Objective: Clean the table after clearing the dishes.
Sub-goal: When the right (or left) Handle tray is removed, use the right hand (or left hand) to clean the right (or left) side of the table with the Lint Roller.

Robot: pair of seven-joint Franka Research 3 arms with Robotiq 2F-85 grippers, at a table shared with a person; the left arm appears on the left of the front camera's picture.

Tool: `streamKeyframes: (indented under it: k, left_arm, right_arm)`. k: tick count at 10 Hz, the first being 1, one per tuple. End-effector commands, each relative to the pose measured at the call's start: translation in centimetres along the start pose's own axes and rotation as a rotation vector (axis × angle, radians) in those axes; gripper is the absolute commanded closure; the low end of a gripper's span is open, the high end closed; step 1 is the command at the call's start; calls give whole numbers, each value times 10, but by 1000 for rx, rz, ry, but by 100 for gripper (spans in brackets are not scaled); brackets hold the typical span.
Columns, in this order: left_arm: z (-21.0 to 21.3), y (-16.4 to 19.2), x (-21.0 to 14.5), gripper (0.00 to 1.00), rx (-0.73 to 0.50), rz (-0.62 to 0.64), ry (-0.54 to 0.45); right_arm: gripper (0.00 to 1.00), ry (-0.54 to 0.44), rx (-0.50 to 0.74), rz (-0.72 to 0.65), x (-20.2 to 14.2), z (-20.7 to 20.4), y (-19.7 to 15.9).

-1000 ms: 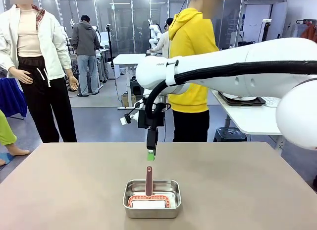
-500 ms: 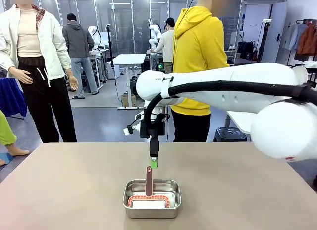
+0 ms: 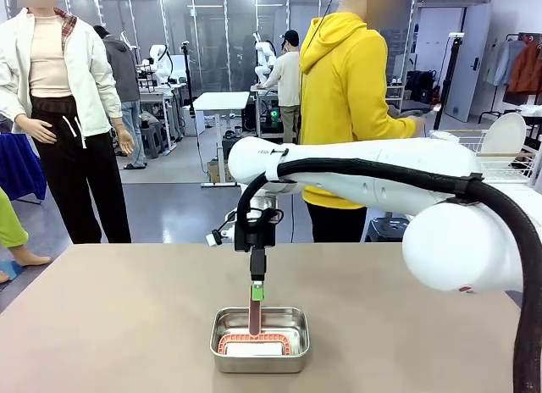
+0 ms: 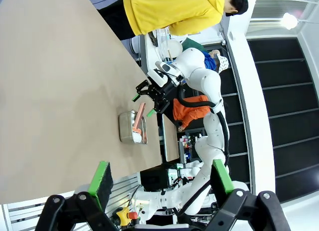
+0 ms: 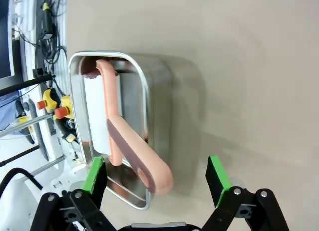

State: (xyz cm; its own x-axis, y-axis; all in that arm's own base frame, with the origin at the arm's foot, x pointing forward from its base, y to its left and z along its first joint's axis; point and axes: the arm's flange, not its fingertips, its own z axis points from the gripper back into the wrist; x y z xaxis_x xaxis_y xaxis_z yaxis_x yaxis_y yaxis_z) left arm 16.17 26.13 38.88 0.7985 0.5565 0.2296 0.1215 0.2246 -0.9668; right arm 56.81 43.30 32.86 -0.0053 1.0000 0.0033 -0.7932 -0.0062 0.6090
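The brown table point(image 3: 110, 325) holds a rectangular steel pan point(image 3: 259, 340) near its front middle. A salmon-pink brush with a long handle point(image 3: 255, 312) stands in the pan, with its head down on something white. My right gripper point(image 3: 257, 293) hangs at a slant over the handle's top. In the right wrist view the handle's end point(image 5: 152, 177) lies between the green pads point(image 5: 94, 173), which stand wide apart and clear of it. My left gripper point(image 4: 162, 178) is open and holds nothing, far from the pan point(image 4: 132, 127). Of the dishes, a white plate point(image 3: 506, 132) stands on edge off the table at the right.
A person in a yellow hoodie point(image 3: 351, 96) stands at the table's far side, turned toward a wire rack point(image 3: 474, 143) at the right. Bare tabletop lies all around the pan.
My right gripper has come down from above the brush handle until its fingers straddle the handle's top. The person has shifted toward the right.
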Motion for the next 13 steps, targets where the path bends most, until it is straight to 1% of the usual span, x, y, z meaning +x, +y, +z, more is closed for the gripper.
streamKeyframes:
  k: [1,2,3,4,5,7,8,10,11,13]
  left_arm:
    - [1,-2,1,0,-14,-4,-8]
    - [1,-2,1,0,-14,-4,-8]
    - [1,-2,1,0,-14,-4,-8]
    - [1,-2,1,0,-14,-4,-8]
    - [1,-2,1,0,-14,-4,-8]
    - [1,-2,1,0,-14,-4,-8]
    - [1,-2,1,0,-14,-4,-8]
    - [1,-2,1,0,-14,-4,-8]
    - [1,-2,1,0,-14,-4,-8]
    - [1,-2,1,0,-14,-4,-8]
  right_arm:
    - [15,-18,58,-26,18,16,-3]
    - [25,-21,81,-26,18,18,-2]
    - [49,-5,115,-43,20,17,-3]
    - [83,14,140,-41,20,16,-6]
    - [100,3,149,-25,21,17,-6]
    - [100,-23,170,-45,23,19,-5]
    - [100,-23,161,-44,26,19,-5]
    - [100,5,135,-78,28,19,-5]
    - [100,11,133,-75,29,20,0]
    - [100,17,112,-110,21,29,28]
